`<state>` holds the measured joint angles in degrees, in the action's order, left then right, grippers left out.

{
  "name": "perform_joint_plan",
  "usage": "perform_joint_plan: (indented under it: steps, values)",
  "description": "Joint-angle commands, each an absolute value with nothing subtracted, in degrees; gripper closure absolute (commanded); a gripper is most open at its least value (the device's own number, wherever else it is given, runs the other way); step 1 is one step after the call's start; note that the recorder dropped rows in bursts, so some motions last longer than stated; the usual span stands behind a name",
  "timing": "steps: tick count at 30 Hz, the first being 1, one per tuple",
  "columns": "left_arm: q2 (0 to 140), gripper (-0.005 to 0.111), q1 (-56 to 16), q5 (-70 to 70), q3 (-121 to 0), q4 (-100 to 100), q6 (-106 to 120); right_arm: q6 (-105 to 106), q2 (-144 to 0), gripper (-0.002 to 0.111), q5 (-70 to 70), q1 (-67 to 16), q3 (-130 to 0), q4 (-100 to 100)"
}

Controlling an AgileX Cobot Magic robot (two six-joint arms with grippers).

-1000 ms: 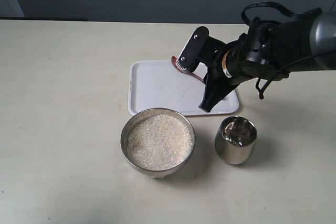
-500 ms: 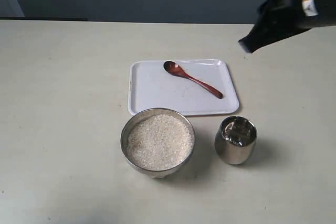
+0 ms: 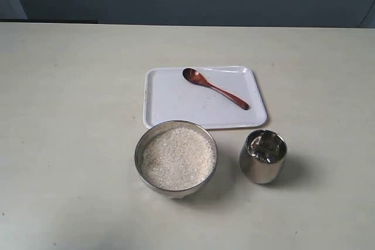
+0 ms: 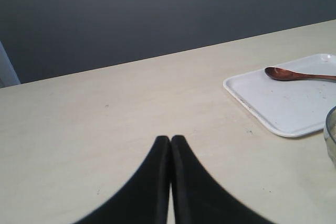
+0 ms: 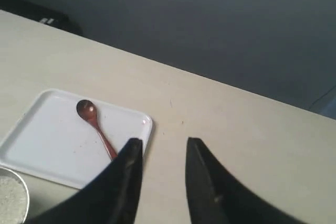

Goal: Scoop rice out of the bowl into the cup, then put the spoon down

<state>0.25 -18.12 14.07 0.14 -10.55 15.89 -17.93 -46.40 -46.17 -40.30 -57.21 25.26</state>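
Note:
The steel bowl (image 3: 176, 158) stands near the front of the table, filled with white rice (image 3: 177, 157). To its right stands the polished steel cup (image 3: 263, 156). The dark wooden spoon (image 3: 214, 88) lies loose on the white tray (image 3: 170, 100), also visible as the spoon (image 4: 299, 75) and the spoon (image 5: 96, 126) in the wrist views. No gripper shows in the exterior view. My left gripper (image 4: 170, 140) is shut and empty above bare table. My right gripper (image 5: 165, 142) is open and empty, high above the table beside the tray (image 5: 47, 150).
A dark wall runs behind the table's far edge. The bowl's rim (image 4: 331, 135) shows at the edge of the left wrist view, and a bit of rice (image 5: 10, 198) in the corner of the right wrist view.
My right arm has lifted off the tray, moved up and to the right, and left the exterior view. The spoon stays lying on the tray where it was let go.

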Motion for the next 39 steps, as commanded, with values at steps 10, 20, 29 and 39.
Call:
perform_joint_plan:
  steps: [10,20,29,39]
  values:
    - [0.0,0.106,-18.38,13.68,0.0,-10.61,15.58,-18.27,-39.58,0.079,-47.18,-40.05,-57.41,22.99]
    - [0.0,0.106,-18.38,13.68,0.0,-10.61,15.58,-18.27,-33.71,0.079,-30.82,-25.39,-43.9,20.21]
    - [0.0,0.106,-18.38,13.68,0.0,-10.61,15.58,-18.27,-18.79,0.079,-9.16,0.73,-16.36,11.94]
    - [0.0,0.106,-18.38,13.68,0.0,-10.5,15.58,-17.75,0.0,0.079,-4.08,6.63,-0.27,12.16]
